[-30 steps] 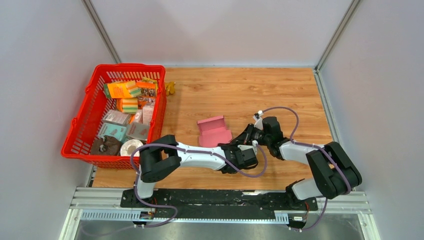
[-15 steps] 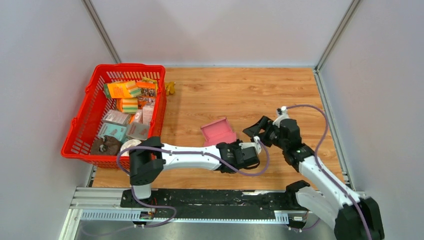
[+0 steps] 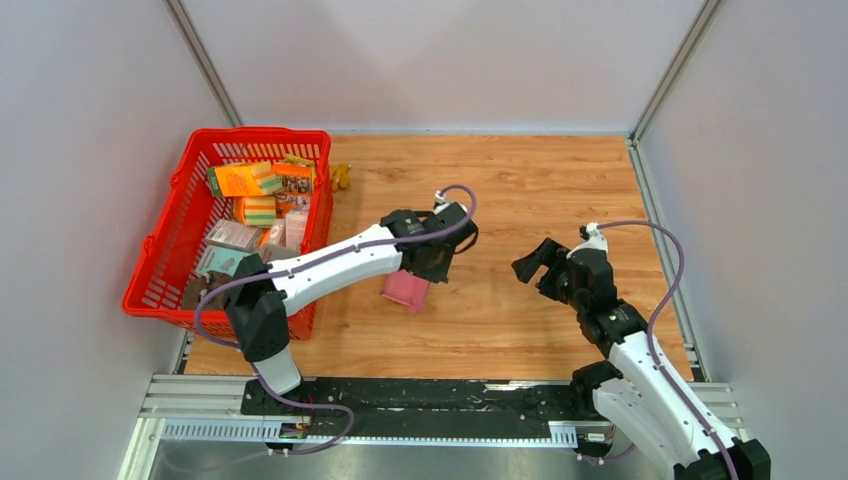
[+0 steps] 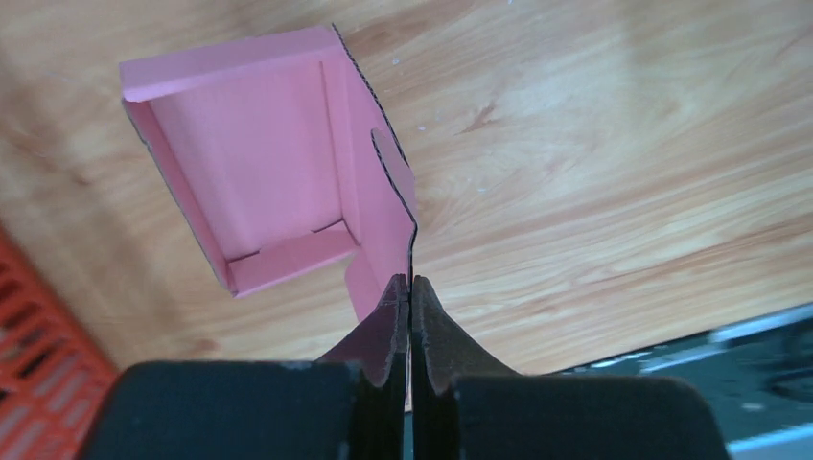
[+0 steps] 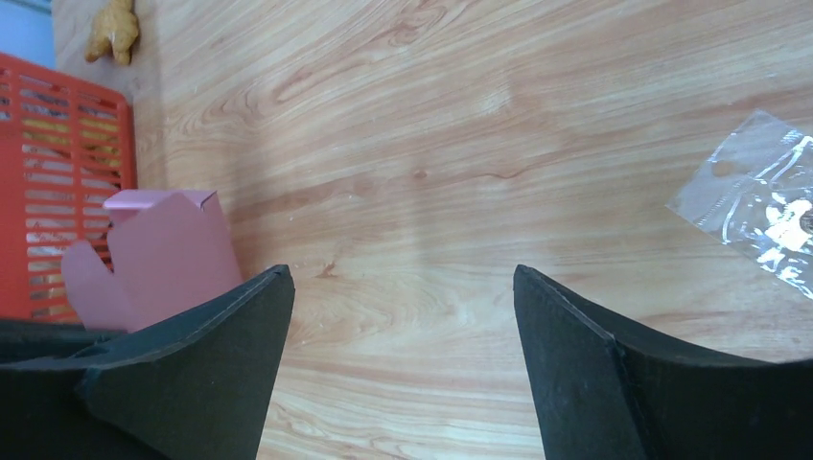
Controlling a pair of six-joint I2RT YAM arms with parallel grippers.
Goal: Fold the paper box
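My left gripper (image 4: 410,287) was pinched tight on the thin edge of a side flap of the paper box (image 4: 278,172), just below the flap's rounded tab. The box hung from that one flap over the wooden surface (image 3: 520,190), close to the near right corner of the red basket (image 3: 160,255), its shallow open tray turned toward my wrist camera. Whether a corner touched the wood I could not tell. My right gripper (image 3: 535,265) stood with its jaws wide apart and nothing between them, well off to the right of the box.

The box looked like light, thin card: stiff enough to keep its walls up, yet ready to crease or tear if squeezed across a panel. A single-flap hold would likely let it swing and twist. I judged the better hold for my free gripper to be the opposite wall or the far flap, near a scored fold line, so the card would bend where it was meant to rather than buckle.
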